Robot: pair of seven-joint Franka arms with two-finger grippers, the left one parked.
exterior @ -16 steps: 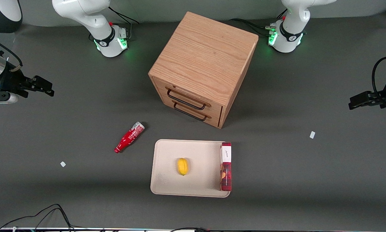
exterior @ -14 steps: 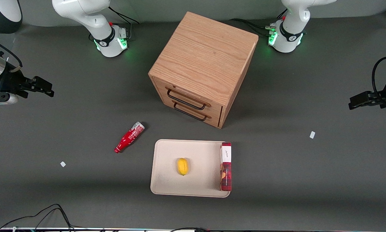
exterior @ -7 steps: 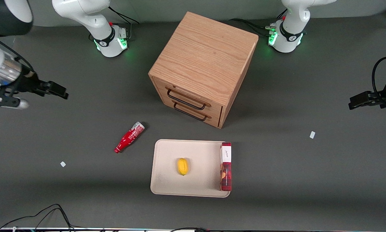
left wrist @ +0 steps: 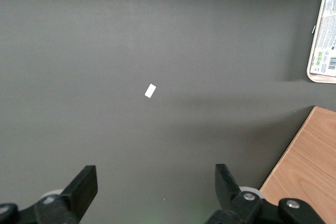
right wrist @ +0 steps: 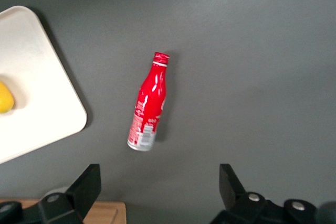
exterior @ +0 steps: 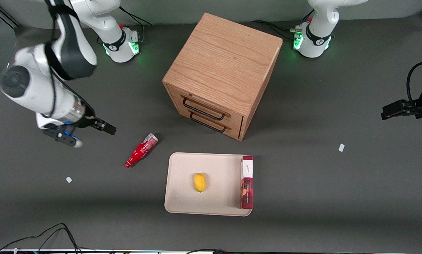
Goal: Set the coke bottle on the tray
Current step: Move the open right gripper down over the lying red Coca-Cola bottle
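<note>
The coke bottle (exterior: 141, 150) is small, slim and red, and lies on its side on the dark table, cap nearer the front camera, silvery base toward the cabinet. It shows whole in the right wrist view (right wrist: 149, 102). The beige tray (exterior: 182, 197) lies flat beside it, a short gap apart; its rounded corner shows in the right wrist view (right wrist: 37, 77). My gripper (exterior: 106, 128) hangs open and empty above the table, a little farther from the front camera than the bottle and toward the working arm's end. Its fingers (right wrist: 86, 187) stand wide apart.
A yellow lemon (exterior: 199, 182) and a dark-red box with a white end (exterior: 246, 181) lie on the tray. A wooden drawer cabinet (exterior: 221, 74) stands farther from the front camera than the tray. Small white scraps (exterior: 68, 179) lie on the table.
My arm has swung in from the table's end toward the bottle and come lower. The gripper now hangs near the bottle. The bottle, tray and box have not moved.
</note>
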